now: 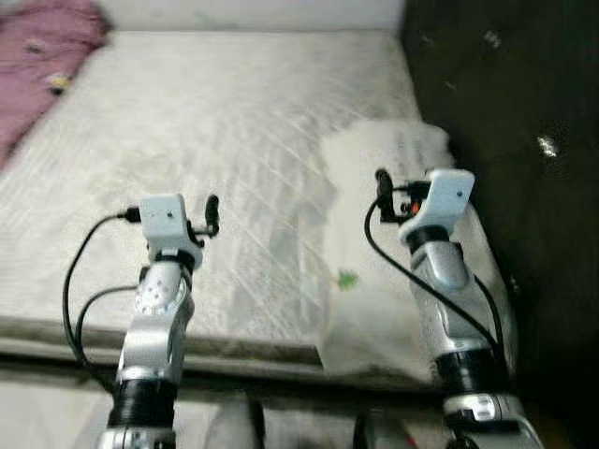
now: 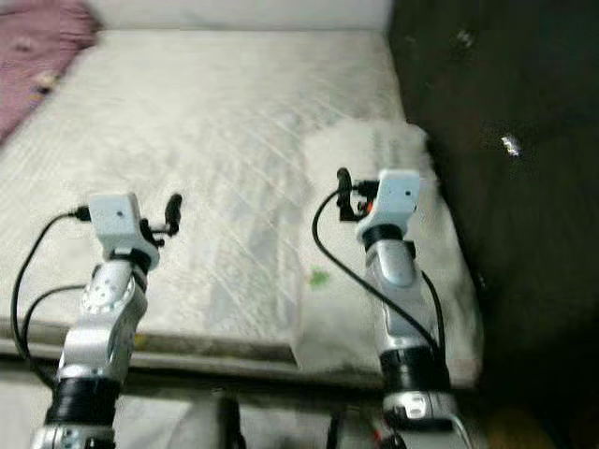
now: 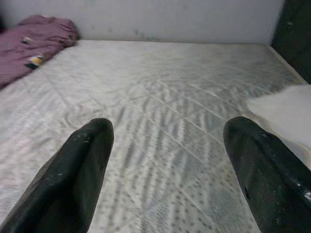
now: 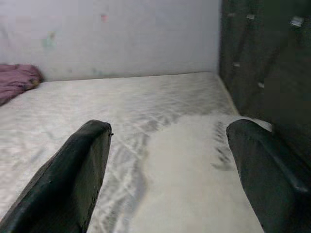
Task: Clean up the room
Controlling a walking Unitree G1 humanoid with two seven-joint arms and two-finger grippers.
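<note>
— Both silver arms reach forward over the near edge of the bed: the left gripper (image 3: 163, 170) hangs above bare quilted mattress (image 1: 215, 140), and the right gripper (image 4: 167, 170) hangs above a white pillow (image 1: 384, 234). What are the fingers doing?

— Each wrist view shows its two black fingers spread wide with nothing between them. Neither touches anything.

— And what is there to tidy?

— The pillow lies along the mattress's right side, close beside a dark wall panel (image 1: 524, 140), with a small green mark on its cover. A rumpled purple blanket (image 1: 42, 65) is heaped at the far left corner, well apart from both arms.

— So which step is this?

— It reads as an approach: the robot appears lined up at the foot of the bed, with no grasp begun. The pillow looks the likelier first target, since it sits directly under the right arm.

— What would the next move need?

— Probably lowering the right gripper to pinch a pillow edge; soft fabric may slip or bunch, so a deep bite would help.
</note>
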